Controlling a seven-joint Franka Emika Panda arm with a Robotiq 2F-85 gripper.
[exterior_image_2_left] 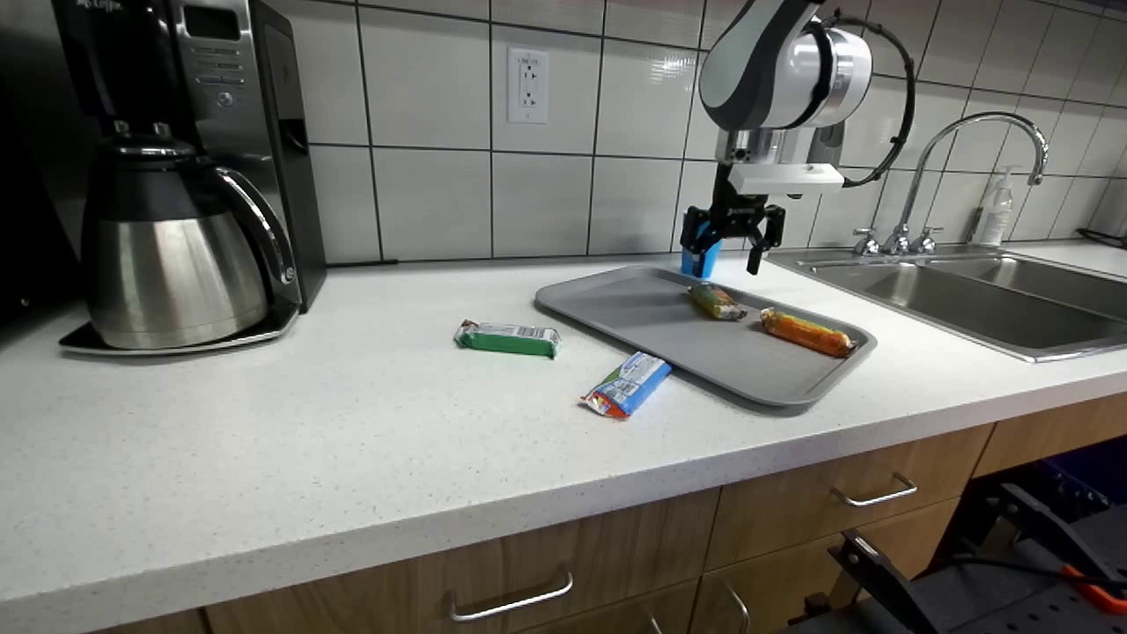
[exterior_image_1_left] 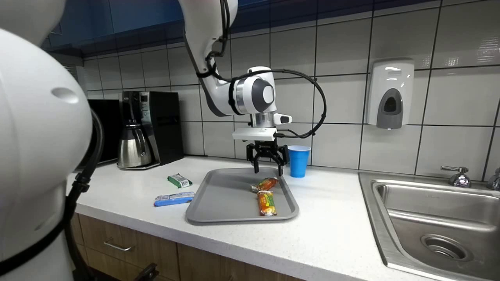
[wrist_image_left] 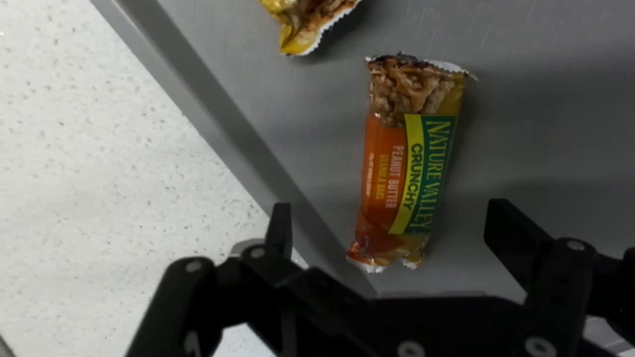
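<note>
Tray (exterior_image_1_left: 222,195): on the countertop (exterior_image_1_left: 324,218), beneath the claw (exterior_image_1_left: 268,171). Rear granola bar (exterior_image_1_left: 266,184): on the tray, below the claw. Front granola bar (exterior_image_1_left: 267,203): on the tray, before the claw. Inner snack bar (exterior_image_2_left: 626,385): left of the claw, at the tray's edge. Outer snack bar (exterior_image_2_left: 507,338): left of the claw, apart from the tray. Cup (exterior_image_1_left: 299,162): just right of the claw in an exterior view. Coffee maker (exterior_image_1_left: 166,127): well left. Sink (exterior_image_1_left: 377,210): well right.

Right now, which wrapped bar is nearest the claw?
The orange-wrapped bar nearest the blue cup: it lies on the tray, below the open claw. The other orange bar lies nearer the tray's front edge; the green bar and blue bar lie outside.
</note>
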